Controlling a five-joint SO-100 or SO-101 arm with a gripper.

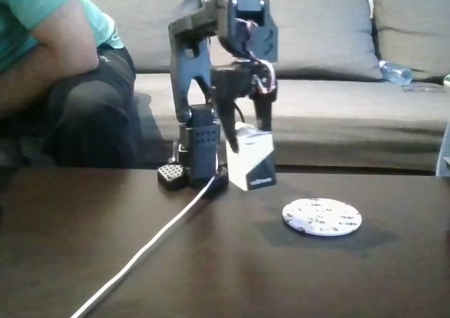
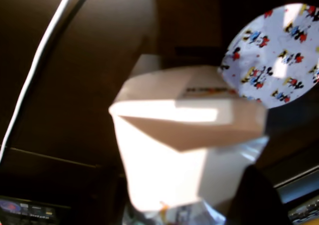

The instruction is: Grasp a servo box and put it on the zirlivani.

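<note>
Nearest us in the fixed view, a white cable (image 1: pixel 151 246) runs across the dark table (image 1: pixel 84 219), its lower end cut off by the frame edge. Farther in lies the zirlivani (image 1: pixel 322 216), flat and round; in the wrist view we see it printed with small cartoon mice, partly hidden behind the box. Beyond it the gripper (image 1: pixel 245 131) clamps the servo box (image 1: pixel 251 162), which is tilted, its white part up and its black band down, apparently just clear of the table. We cannot read the small white print on the band. Behind, a person's arm (image 1: pixel 42 58) rests beside a grey sofa (image 1: pixel 337 114).
</note>
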